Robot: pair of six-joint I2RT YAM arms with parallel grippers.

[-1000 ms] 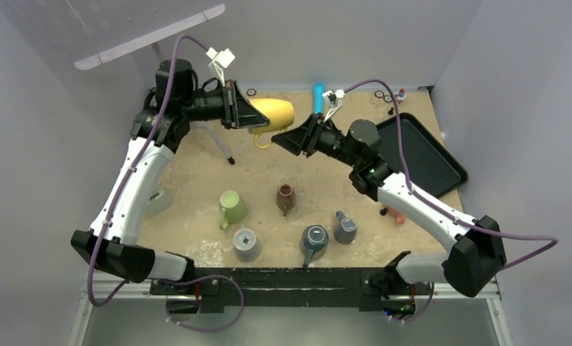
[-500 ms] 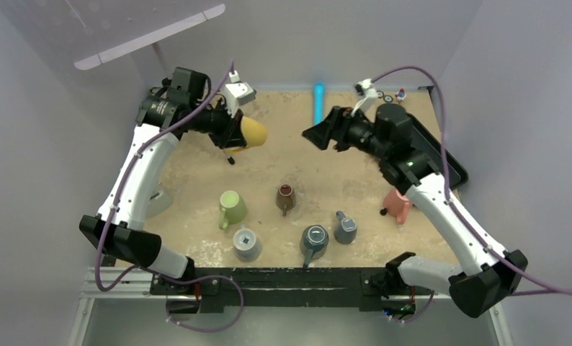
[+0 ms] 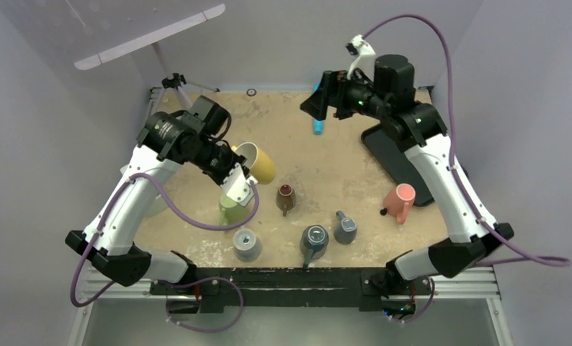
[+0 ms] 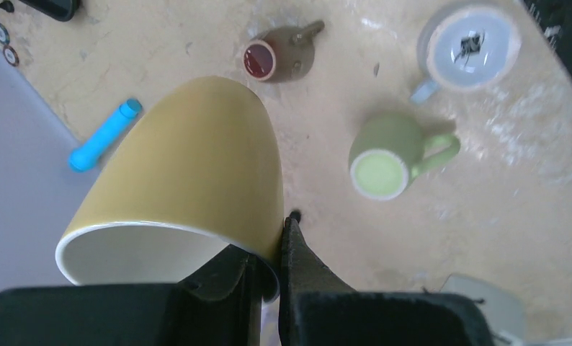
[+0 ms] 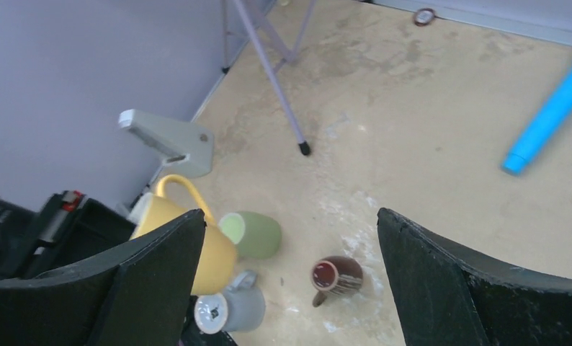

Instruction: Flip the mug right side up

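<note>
Yellow mug (image 3: 260, 163) is aloft over the left-centre of the sandy table (image 3: 326, 155), clear of the surface. The left gripper (image 4: 269, 259) pinches it at the rim, one finger inside the mouth and one outside, clamped tight on the wall. The mug is tilted, nearly sideways: in the overhead view the mouth faces the gripper and up-left, and the base points right. It is glossy mustard outside and white inside, with nothing seen in it. The handle shows best in the right wrist view, looping up from the top side.

Left arm (image 3: 135, 194) bends in from the table's left side, its wrist above the green mug (image 4: 391, 151).
Right arm (image 3: 441, 180) reaches high toward the far right. The right gripper (image 3: 318, 101) is well apart from the yellow mug, fingers spread wide, holding nothing.
Black tray (image 3: 387, 155) lies at the right side, partly under the right arm.
Tripod (image 3: 175, 81) stands in the far left corner.
Pink mug (image 3: 400, 200) sits just beside the tray's near end.
Brown mug (image 3: 286, 196) is on the table, near and right of the held mug.
Grey mug (image 3: 246, 244), dark blue mug (image 3: 314, 238) and slate mug (image 3: 345, 229) sit along the near edge.
Blue tube (image 3: 317, 124) lies on the far side, below the right gripper.
</note>
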